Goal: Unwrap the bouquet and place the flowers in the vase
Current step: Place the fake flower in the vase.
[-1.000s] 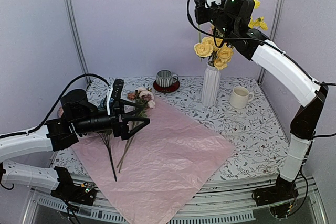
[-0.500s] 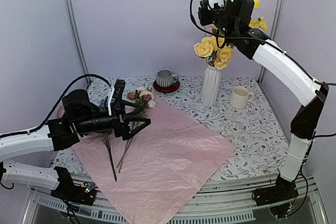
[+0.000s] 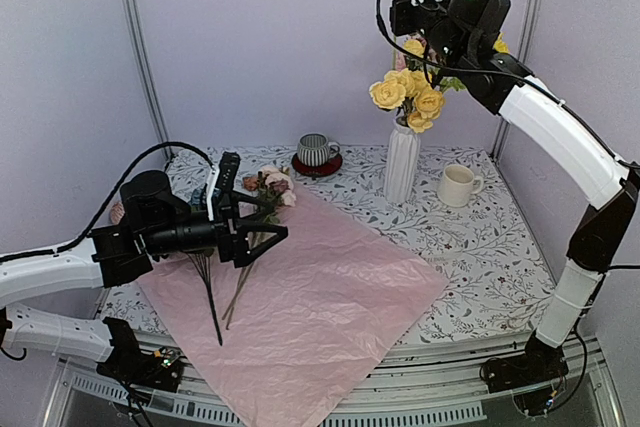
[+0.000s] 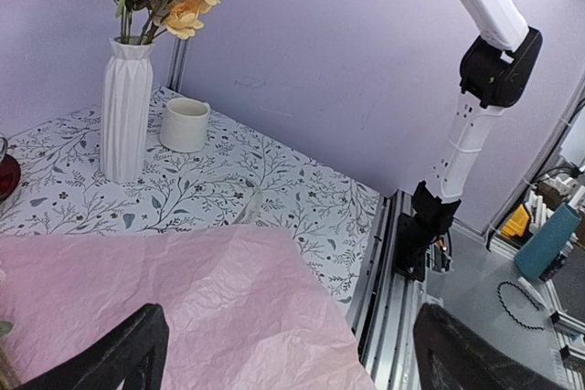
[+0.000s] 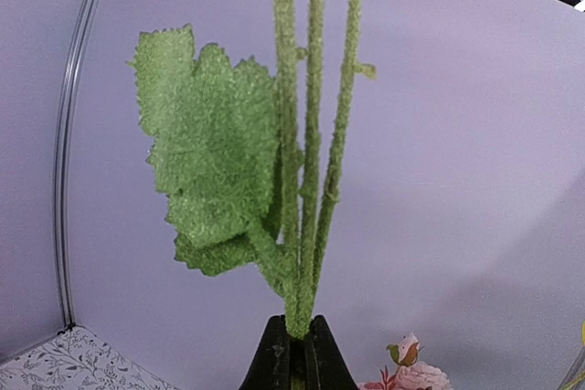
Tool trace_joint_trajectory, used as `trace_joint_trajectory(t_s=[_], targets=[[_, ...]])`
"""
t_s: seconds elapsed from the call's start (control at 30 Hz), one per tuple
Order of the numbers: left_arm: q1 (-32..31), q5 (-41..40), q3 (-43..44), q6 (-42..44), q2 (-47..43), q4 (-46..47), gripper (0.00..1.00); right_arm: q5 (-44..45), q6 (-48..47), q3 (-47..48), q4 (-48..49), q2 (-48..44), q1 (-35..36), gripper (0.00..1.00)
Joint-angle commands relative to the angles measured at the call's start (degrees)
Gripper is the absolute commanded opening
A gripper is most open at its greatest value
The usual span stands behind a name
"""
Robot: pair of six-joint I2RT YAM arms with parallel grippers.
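Unwrapping looks done to me: the pink paper (image 3: 320, 297) lies flat on the surface (image 3: 480, 237), and this is the "load the vase" part. The right end effector (image 5: 292, 349) is clamped shut on a thin bunch of fuzzy green stems (image 5: 311, 134) with one big leaf (image 5: 210, 152), held high up, above the white ribbed vase (image 3: 402, 162). The vase stands at the back between the striped cup (image 3: 316, 149) and the mug (image 3: 458, 185), and there are yellow roses (image 3: 408, 97) in it. The left end effector (image 3: 256, 194) is wide open and holding nothing, hovering over the rest of the flowers (image 3: 268, 185) on the left side of the paper. Next move, I'd guess: get those stems lined up over the narrow neck and lower them past the roses without knocking the vase. I can't tell from here which end of the stems is the cut end. As for brands or writing, nothing readable anywhere.
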Motion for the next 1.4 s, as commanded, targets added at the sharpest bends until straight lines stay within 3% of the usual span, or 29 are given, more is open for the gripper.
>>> trace_joint_trajectory(t_s=[0.0, 0.43, 0.9, 0.97, 1.23, 1.37], targets=[[-0.3, -0.1, 0.7, 0.1, 0.5, 0.4, 0.95, 1.0, -0.9, -0.5, 2.0, -2.2, -0.4, 0.01], [-0.3, 0.3, 0.8, -0.2, 0.8, 0.5, 0.96, 4.8, -1.9, -0.5, -1.5, 0.8, -1.2, 0.01], [-0.3, 0.3, 0.7, -0.3, 0.8, 0.6, 0.96, 0.8, 9.0, -0.5, -8.4, 4.9, -4.6, 0.03], [-0.3, 0.2, 0.7, -0.3, 0.8, 0.6, 0.95, 0.7, 10.5, -0.5, -8.9, 5.4, -5.3, 0.07], [-0.3, 0.6, 0.5, -0.5, 1.3, 1.1, 0.96, 0.8, 13.7, 0.1, -10.5, 6.3, -6.9, 0.47], [-0.3, 0.5, 0.6, -0.5, 1.8, 1.2, 0.96, 0.4, 13.8, 0.5, -10.6, 5.8, -7.0, 0.5]])
